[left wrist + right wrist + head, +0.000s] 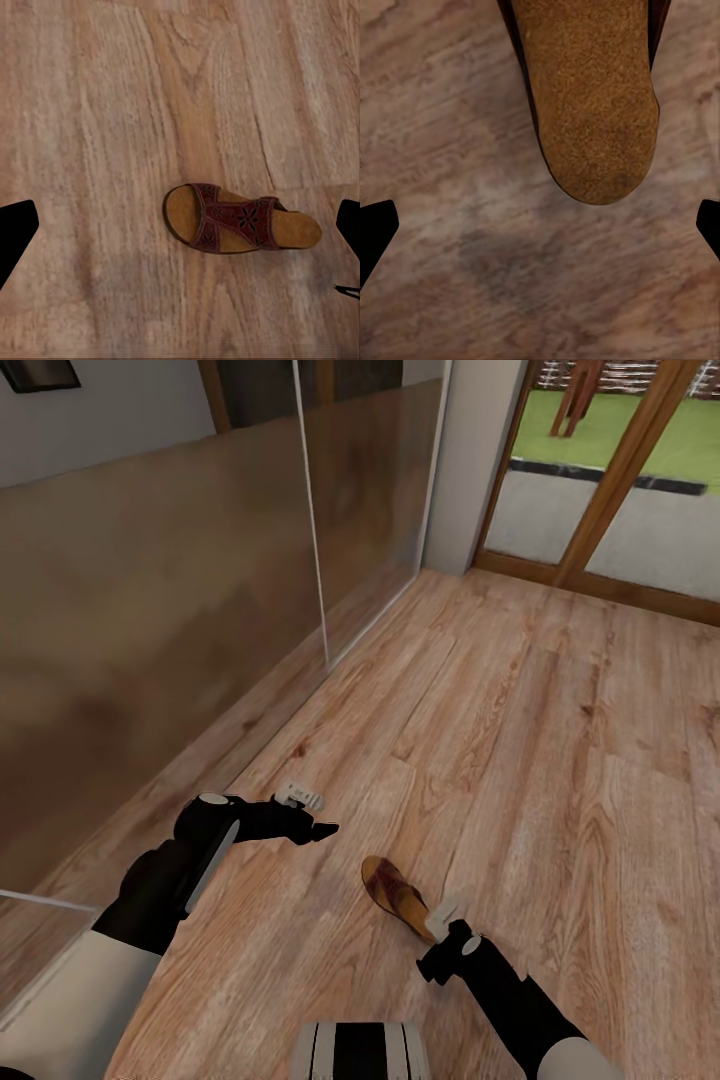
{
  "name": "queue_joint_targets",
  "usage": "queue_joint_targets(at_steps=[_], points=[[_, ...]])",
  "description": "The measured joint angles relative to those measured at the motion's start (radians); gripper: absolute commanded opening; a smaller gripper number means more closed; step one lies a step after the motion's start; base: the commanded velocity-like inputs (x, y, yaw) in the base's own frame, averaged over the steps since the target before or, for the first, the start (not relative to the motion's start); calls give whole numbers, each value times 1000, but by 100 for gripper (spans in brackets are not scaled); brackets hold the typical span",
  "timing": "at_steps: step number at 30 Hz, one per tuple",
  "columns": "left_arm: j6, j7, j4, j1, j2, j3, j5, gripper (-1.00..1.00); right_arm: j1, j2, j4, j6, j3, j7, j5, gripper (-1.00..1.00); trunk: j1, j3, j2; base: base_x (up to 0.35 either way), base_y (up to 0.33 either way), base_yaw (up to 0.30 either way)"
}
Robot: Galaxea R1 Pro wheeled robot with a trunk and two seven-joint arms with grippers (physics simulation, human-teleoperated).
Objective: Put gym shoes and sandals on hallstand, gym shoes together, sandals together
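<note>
Your right gripper (447, 913) hung spread and empty at the sandal's (397, 897) heel.
The sandal lay flat on the corridor floor (520, 760); your left gripper (310, 812), also spread empty, hovered near it.

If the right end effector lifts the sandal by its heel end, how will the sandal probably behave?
The sandal lies flat on the corridor floor, so rolling or tipping seems unlikely. Its sole looks thin, so it is probably light and may bend somewhat when held by the heel. The footbed looks rough and matte, so the right end effector should probably not slip much.
</note>
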Motion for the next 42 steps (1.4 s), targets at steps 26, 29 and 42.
queue_joint_targets(at_steps=[26, 29, 42], points=[[0, 0, 1, 0, 0, -1, 0, 100, 0, 0, -10, 0, -1, -2, 0, 100, 1, -45, -1, 0, 0, -6], [0, 0, 1, 0, 0, -1, 0, 100, 0, 0, -11, 0, -2, -4, 1, 100, 1, -46, -1, 0, 0, -178], [-1, 1, 1, 0, 0, -1, 0, 100, 0, 1, -87, 3, -5, -14, 4, 100, 1, -48, -1, 0, 0, -42]])
